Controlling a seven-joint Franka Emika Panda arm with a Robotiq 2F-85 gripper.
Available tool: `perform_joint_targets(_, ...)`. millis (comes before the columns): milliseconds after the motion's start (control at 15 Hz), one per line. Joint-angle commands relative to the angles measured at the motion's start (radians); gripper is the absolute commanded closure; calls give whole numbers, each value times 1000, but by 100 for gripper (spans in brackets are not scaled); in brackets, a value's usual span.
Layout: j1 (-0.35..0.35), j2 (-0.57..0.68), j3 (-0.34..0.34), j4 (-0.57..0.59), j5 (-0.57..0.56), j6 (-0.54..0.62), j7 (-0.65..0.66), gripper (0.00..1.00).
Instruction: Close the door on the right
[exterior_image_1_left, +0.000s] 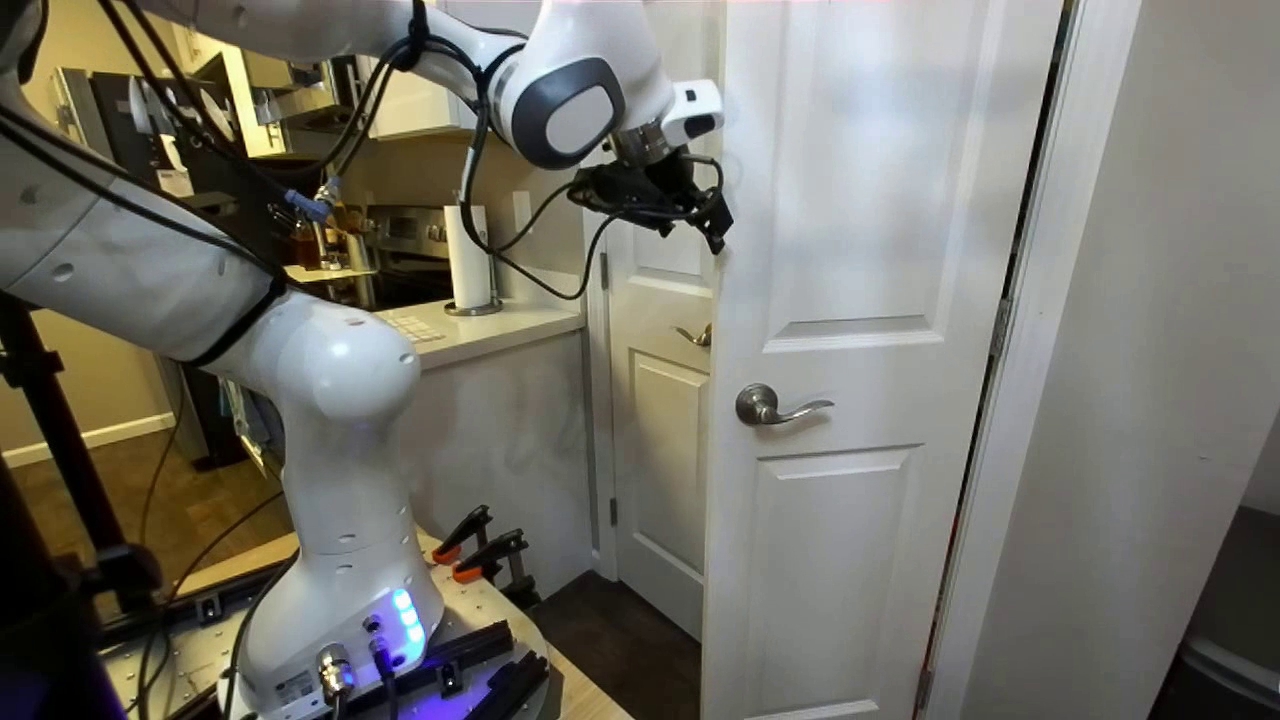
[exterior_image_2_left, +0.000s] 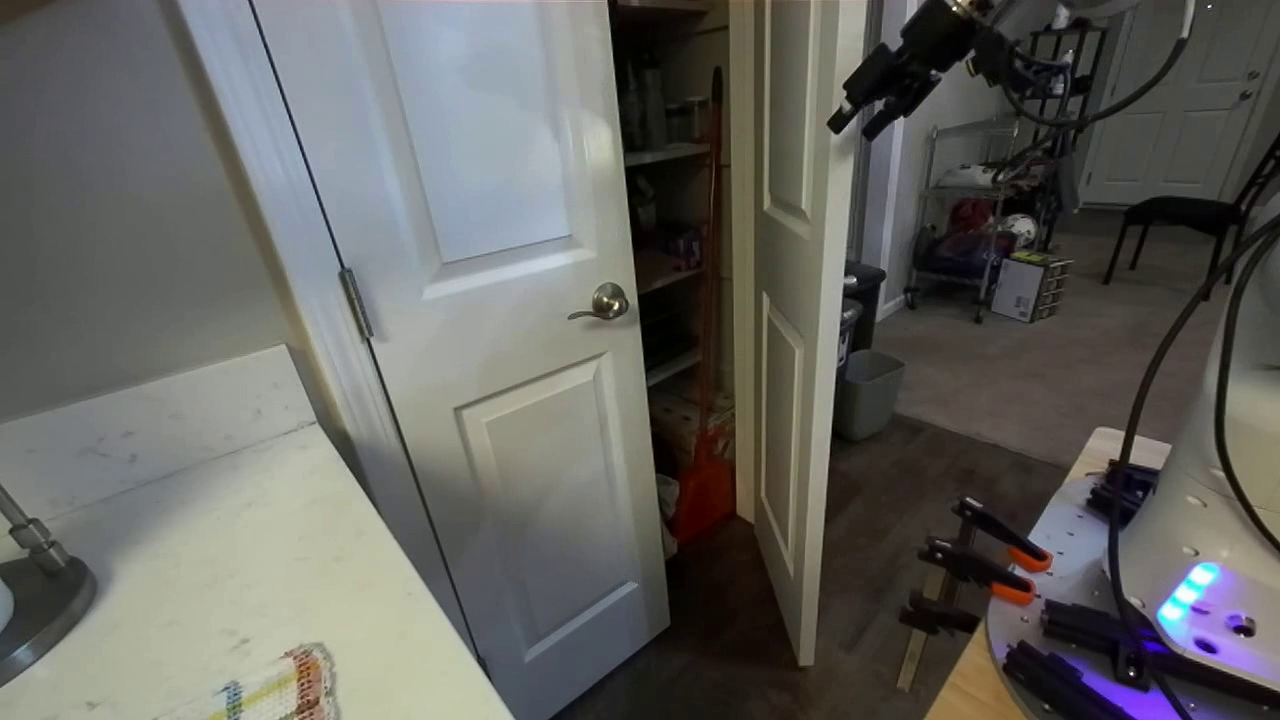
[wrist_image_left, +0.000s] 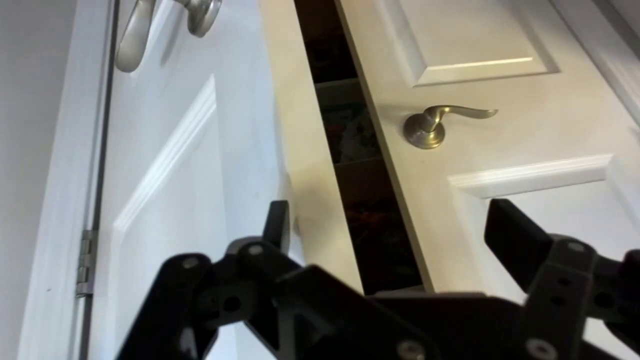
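Observation:
The door (exterior_image_1_left: 850, 260) is tall, white and panelled, with a silver lever handle (exterior_image_1_left: 783, 405) near its left edge. It stands ajar, and shows nearly edge-on in an exterior view (exterior_image_2_left: 785, 260). In the wrist view the door (wrist_image_left: 245, 130) is on the left, its free edge running down the middle. My gripper (exterior_image_1_left: 722, 238) is open and empty at the upper part of the door's free edge; it also shows in an exterior view (exterior_image_2_left: 857, 125). In the wrist view the gripper (wrist_image_left: 390, 220) has its left finger over the outer face near the edge; contact is unclear.
The matching white door (exterior_image_2_left: 500, 330) also stands ajar, with a dark gap to shelves and a red broom (exterior_image_2_left: 705, 495) behind. A countertop (exterior_image_2_left: 200, 560) lies beside it. A grey bin (exterior_image_2_left: 870, 395) stands beyond the door. Clamps (exterior_image_1_left: 490, 550) sit at the robot's table edge.

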Motion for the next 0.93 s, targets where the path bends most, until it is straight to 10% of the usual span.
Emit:
perform_joint_targets(0, 56, -5, -10, -35, 70, 26, -74, 0)
perform_joint_targets(200, 62, 3, -6, -48, 70, 16, -98, 0)
perform_joint_targets(867, -233, 22, 234, -128, -243, 222, -26, 0)
